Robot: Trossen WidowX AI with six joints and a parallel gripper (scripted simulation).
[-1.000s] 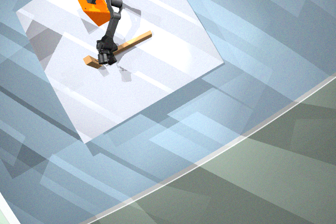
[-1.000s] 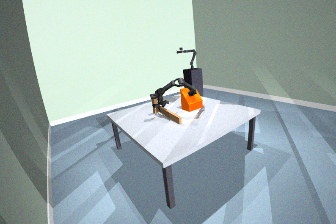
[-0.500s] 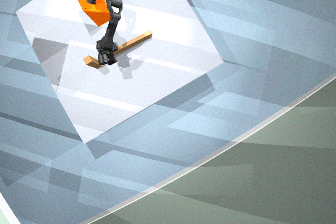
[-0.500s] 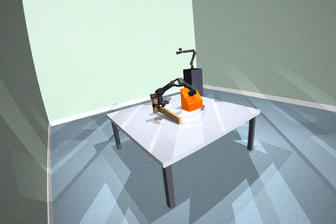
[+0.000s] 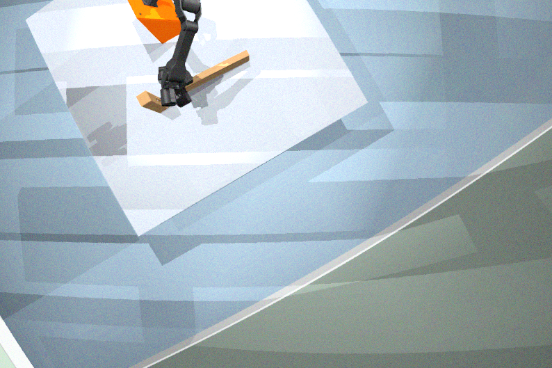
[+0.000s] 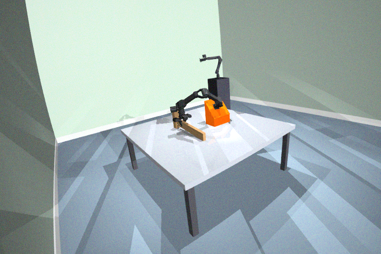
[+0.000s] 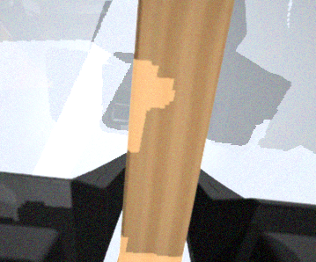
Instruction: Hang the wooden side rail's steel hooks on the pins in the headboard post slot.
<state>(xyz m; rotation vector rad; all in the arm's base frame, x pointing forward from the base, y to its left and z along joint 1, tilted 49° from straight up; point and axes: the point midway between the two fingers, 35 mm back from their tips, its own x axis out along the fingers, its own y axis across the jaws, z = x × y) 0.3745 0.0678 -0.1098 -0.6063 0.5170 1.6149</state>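
1. Closest in the wrist view: dark fingers pressed against both sides of the wooden side rail (image 7: 177, 132).
2. Gripper (image 5: 174, 97) clamped on the rail near the headboard post (image 6: 175, 120); far end resting on the table (image 6: 246, 140).
3. Beyond, an orange base block (image 6: 217, 114).

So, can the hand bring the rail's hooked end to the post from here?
Probably yes: the hand grips the side rail right beside the post, nothing standing between them; the hooks are hidden.
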